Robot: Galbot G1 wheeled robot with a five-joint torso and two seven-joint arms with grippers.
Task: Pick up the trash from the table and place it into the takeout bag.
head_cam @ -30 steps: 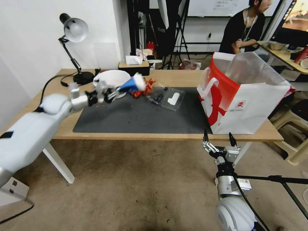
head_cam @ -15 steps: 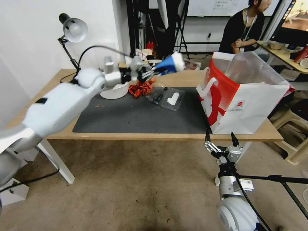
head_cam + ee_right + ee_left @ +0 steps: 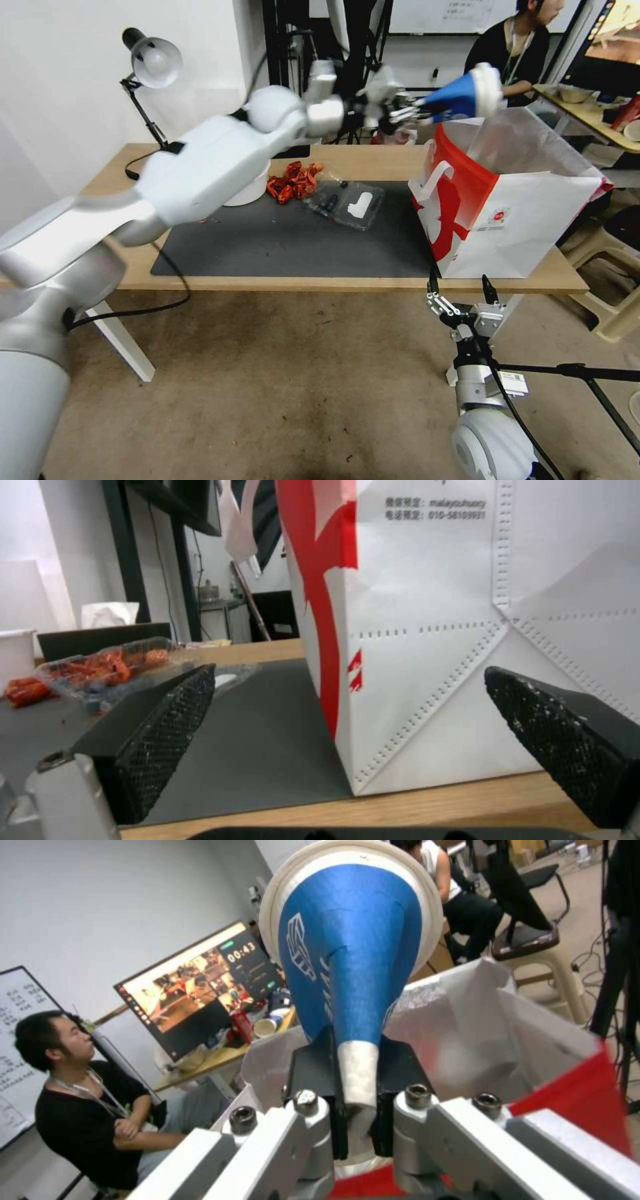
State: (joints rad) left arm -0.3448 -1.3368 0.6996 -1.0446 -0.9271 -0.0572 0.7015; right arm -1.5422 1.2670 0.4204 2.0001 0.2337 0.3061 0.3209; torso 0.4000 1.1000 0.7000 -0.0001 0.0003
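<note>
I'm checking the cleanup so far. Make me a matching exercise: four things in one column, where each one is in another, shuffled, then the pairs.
Things:
1. blue cup
2. white bowl
3. clear plastic box
4. right gripper

Places:
A. on the dark mat, near its middle
B. below the table edge, in front of the bag
C. in the left gripper, above the bag's opening
D. at the mat's far left corner, beside the red scraps

Pairs: 1-C, 2-D, 3-A, 4-B

Office-like lab: whiteboard (image 3: 460, 13), monitor (image 3: 617, 47), desk lamp (image 3: 150, 63) (tripods behind).
</note>
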